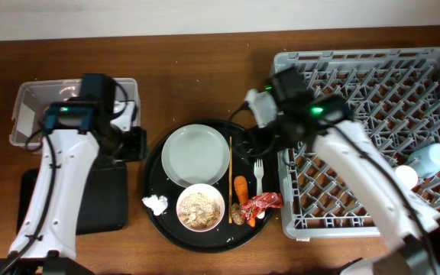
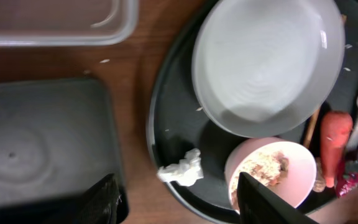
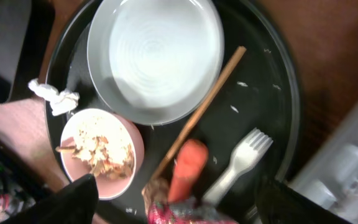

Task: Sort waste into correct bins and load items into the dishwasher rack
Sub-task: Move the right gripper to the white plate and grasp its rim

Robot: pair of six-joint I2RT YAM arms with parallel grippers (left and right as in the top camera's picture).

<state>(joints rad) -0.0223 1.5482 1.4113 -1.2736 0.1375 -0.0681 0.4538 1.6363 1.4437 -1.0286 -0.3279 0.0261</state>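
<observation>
On the round black tray [image 1: 159, 164] lie a pale plate [image 1: 192, 155], a bowl of rice scraps [image 1: 200, 207], a tissue wad [image 1: 156, 204], a chopstick [image 1: 230, 179], a white fork [image 1: 258, 176], a carrot piece [image 1: 241, 188] and a red wrapper [image 1: 263, 202]. My left gripper [image 2: 182, 205] hangs open at the tray's left rim, just short of the tissue wad [image 2: 182, 168]. Over the tray's right side my right gripper [image 3: 185, 205] is open, with the carrot [image 3: 185, 171] and wrapper [image 3: 179, 214] still lying below it, untouched.
The grey dishwasher rack [image 1: 373, 137] stands at the right, holding a light blue cup [image 1: 434, 159] and a cream cup [image 1: 406, 176]. A clear tub [image 1: 44, 114] sits at the far left, with a flat black tray [image 1: 101, 198] in front of it.
</observation>
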